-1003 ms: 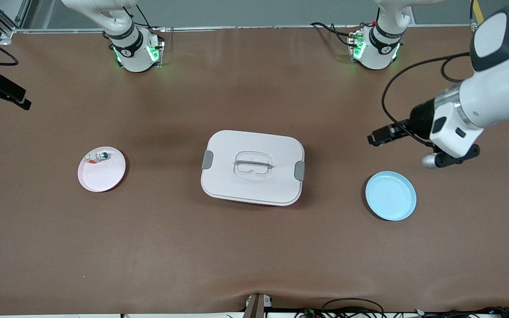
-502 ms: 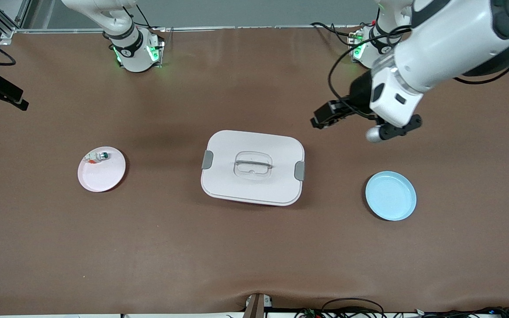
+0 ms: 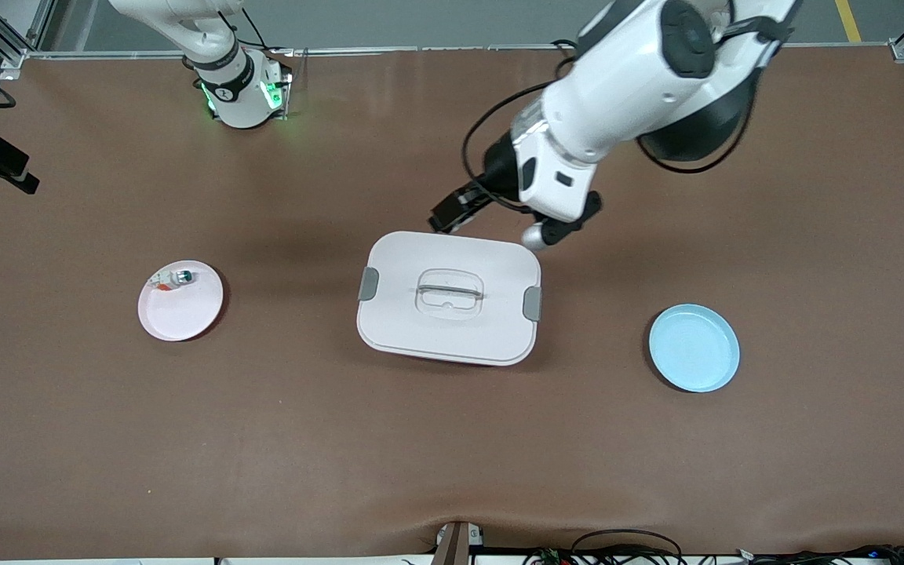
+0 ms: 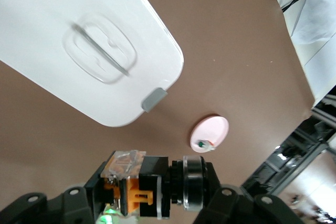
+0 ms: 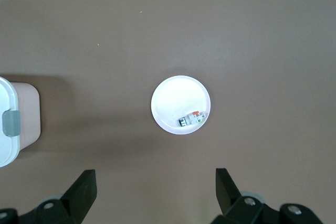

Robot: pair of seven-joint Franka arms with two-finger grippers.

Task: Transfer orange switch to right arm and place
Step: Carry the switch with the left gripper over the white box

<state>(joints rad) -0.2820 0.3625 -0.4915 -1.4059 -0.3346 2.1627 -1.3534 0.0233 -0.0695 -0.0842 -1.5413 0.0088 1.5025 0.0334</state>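
Note:
My left gripper (image 3: 552, 229) is shut on the orange switch (image 3: 534, 236), whose silver end sticks out. It hangs over the table just by the lidded box's corner toward the left arm's base. In the left wrist view the switch (image 4: 140, 188), black with orange parts and a silver ring, lies crosswise between the fingers (image 4: 152, 195). My right gripper (image 5: 155, 182) is open and empty, high over the table beside the pink plate (image 5: 173, 95).
A white lidded box (image 3: 389, 322) with a clear handle sits mid-table. The pink plate (image 3: 185, 314) toward the right arm's end holds a small white-and-green piece (image 3: 174, 278). An empty blue plate (image 3: 694, 348) lies toward the left arm's end.
My left arm has swung with the switch from above the blue plate's side of the table over to the box's corner. The right gripper has hardly moved.

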